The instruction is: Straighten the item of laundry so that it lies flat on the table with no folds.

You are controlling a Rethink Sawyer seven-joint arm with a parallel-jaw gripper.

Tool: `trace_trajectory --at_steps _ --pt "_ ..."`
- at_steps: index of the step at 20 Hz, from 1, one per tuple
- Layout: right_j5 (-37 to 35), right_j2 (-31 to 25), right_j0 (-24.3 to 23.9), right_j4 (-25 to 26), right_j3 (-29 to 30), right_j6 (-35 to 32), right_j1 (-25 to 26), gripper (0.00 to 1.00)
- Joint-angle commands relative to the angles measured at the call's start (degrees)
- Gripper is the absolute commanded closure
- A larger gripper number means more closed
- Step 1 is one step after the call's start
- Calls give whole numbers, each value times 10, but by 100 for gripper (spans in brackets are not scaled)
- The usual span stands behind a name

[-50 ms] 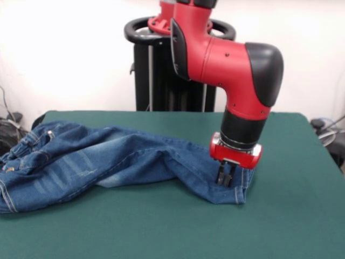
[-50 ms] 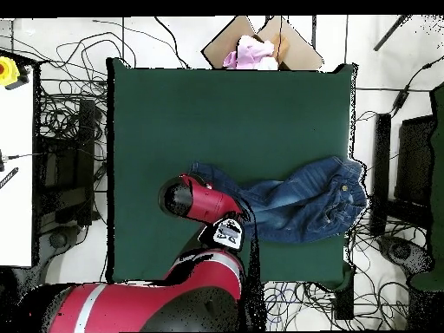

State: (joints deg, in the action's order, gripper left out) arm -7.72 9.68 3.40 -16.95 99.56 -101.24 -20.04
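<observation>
A small pair of blue denim jeans [image 1: 108, 162] is seen lying crosswise on the dark green table [image 1: 161, 232], with the waistband end bunched up at one table edge and the legs stretched toward the middle of the surface. In the front view the waistband and its faded whitish patches are shown at the left, while the leg ends (with pale hem stitching) are found at the right, where one leg is folded over the other and the cloth is raised in soft ridges. The gripper [image 1: 225, 177] is held pointing downward at those hem ends, its dark fingers drawn close together with their tips touching the denim; whether cloth is actually pinched between them cannot be told from either view. In the overhead view the jeans [image 2: 295, 204] are placed toward the right half of the table [image 2: 225, 113], the waist reaching the right edge, and the gripper itself is hidden beneath the red and black arm [image 2: 204, 201]. A cardboard box with pink cloth [image 2: 256, 48] is seen beyond the table's far edge, and cables [image 2: 61, 121] are strewn over the floor around it.
</observation>
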Motion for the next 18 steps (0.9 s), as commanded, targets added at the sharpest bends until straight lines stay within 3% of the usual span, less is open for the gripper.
trace_trajectory --at_steps 1,11,18 --pt "-10 -101 -1 -23 -44 -101 53 100" --pt "-24 -124 -20 -17 0 -100 11 100" --pt "-74 -77 15 -20 -17 -102 -4 100"
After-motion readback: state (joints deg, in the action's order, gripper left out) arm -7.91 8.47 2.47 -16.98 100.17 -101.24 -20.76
